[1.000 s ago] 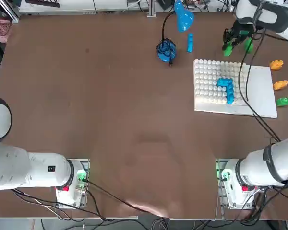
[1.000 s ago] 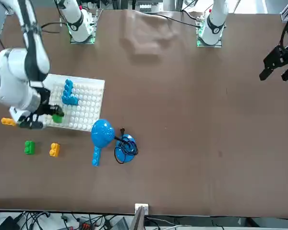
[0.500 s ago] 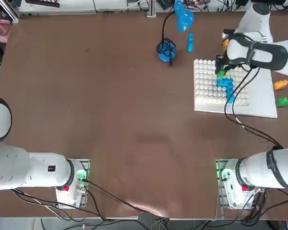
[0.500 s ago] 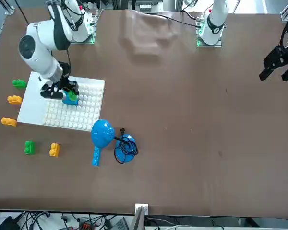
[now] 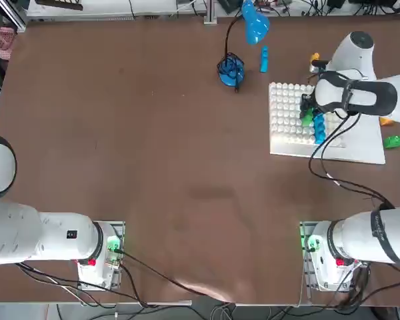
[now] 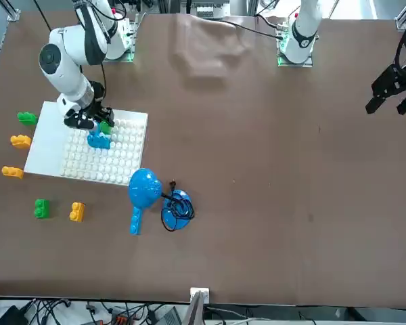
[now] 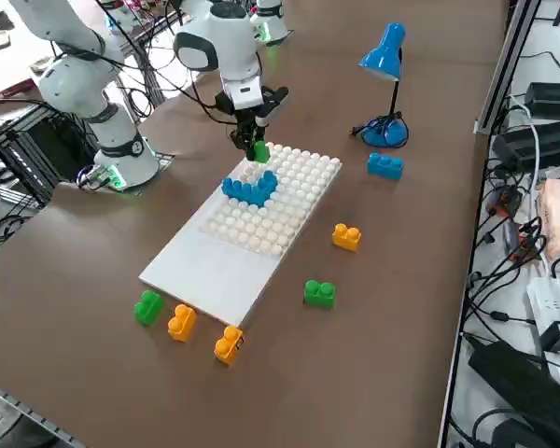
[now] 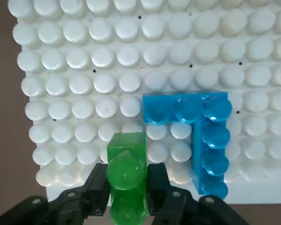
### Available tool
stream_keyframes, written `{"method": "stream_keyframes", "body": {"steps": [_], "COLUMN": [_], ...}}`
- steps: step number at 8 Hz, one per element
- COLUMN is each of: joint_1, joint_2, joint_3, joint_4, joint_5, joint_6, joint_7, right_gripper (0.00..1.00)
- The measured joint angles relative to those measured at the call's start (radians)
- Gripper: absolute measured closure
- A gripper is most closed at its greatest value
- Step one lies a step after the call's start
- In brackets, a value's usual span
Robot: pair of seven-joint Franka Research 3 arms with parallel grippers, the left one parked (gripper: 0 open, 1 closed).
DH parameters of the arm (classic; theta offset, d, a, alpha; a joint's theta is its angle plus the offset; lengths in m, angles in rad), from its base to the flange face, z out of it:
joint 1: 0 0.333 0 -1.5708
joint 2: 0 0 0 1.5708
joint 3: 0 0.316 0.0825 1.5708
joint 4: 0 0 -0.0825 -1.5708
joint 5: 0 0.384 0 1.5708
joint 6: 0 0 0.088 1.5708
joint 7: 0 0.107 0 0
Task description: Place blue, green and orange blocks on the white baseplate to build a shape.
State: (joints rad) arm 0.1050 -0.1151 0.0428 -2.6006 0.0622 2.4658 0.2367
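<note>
A green block [image 8: 126, 180] is clamped upright between the closed jaws of the right gripper [image 8: 127, 190], held over the studded part of the white baseplate [image 5: 360, 143] near its edge. In the side view the green block [image 7: 258, 149] hangs just beside the blue bricks; whether it touches the studs cannot be told. On the studs sits an L-shaped group of blue blocks [image 8: 201, 133], a short row joined to a longer column, just beside the held brick. The smooth margin of the baseplate [image 7: 215, 271] is bare.

Loose bricks lie on the brown counter [image 5: 153, 147] around the board: a green one [image 6: 26, 118] and two orange ones [image 6: 19, 141] [image 6: 11, 172] off the plain end, and another green [image 6: 41, 208] and orange [image 6: 76, 212] off the long side. A small blue brick [image 7: 385, 165] lies near the round base of a blue desk lamp [image 7: 385, 56], well apart from the board.
</note>
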Motion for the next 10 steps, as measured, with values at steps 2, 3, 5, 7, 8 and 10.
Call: {"method": "stream_keyframes", "body": {"steps": [2,3,5,7,8,10], "joint_1": [-0.010,-0.016,-0.026,-0.028,-0.029,-0.038], "joint_2": [-0.001,0.005,0.040,0.076,0.081,0.081], "joint_3": [-0.004,-0.005,-0.005,-0.005,-0.005,-0.005], "joint_4": [-0.013,-0.017,-0.020,-0.020,-0.020,-0.020], "joint_5": [0.000,0.000,0.000,0.000,0.000,0.000], "joint_6": [0.020,0.039,0.086,0.114,0.116,0.116], "joint_7": [0.000,0.000,-0.001,-0.007,-0.016,-0.037], "right_gripper": [0.61,0.61,0.61,0.61,0.61,0.61]}}
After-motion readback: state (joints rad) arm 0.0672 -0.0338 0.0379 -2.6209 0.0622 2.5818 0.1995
